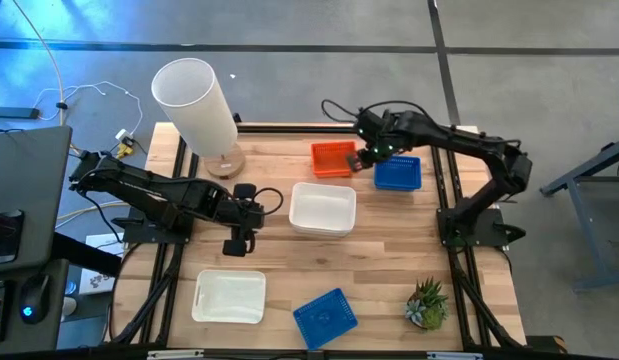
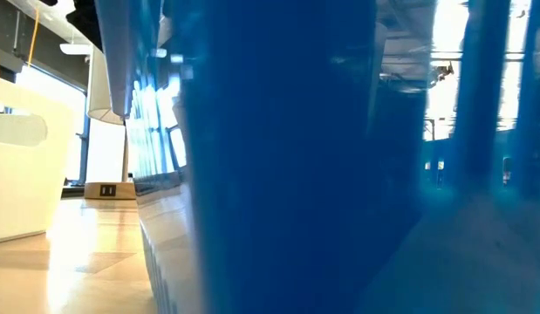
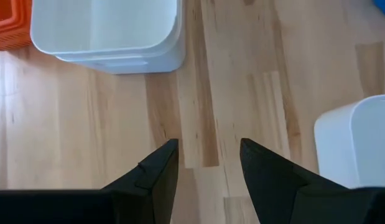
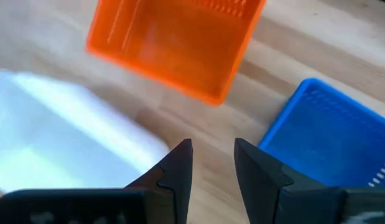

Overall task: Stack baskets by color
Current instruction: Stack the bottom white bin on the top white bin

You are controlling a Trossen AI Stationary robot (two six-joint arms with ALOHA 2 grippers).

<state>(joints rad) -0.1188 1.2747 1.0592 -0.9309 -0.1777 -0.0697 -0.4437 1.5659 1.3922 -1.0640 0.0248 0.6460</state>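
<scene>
An orange basket [image 1: 332,158] and a blue basket [image 1: 397,173] sit side by side at the far middle of the table. My right gripper [image 1: 362,163] hovers open above the gap between them, with bare wood between its fingers [image 4: 212,168]. A white basket [image 1: 322,208] rests at the table's centre; in the left wrist view it shows as two nested ones [image 3: 108,31]. Another white basket [image 1: 229,296] and a second blue basket [image 1: 325,318] lie near the front edge. My left gripper [image 1: 236,240] hangs open over bare wood [image 3: 208,165], left of the centre white basket.
A tall white cylinder [image 1: 196,100] on a wooden base stands at the far left. A small green plant [image 1: 427,303] sits at the near right. The near blue basket [image 2: 322,157] fills most of the low view. Bare wood lies between the centre and the front baskets.
</scene>
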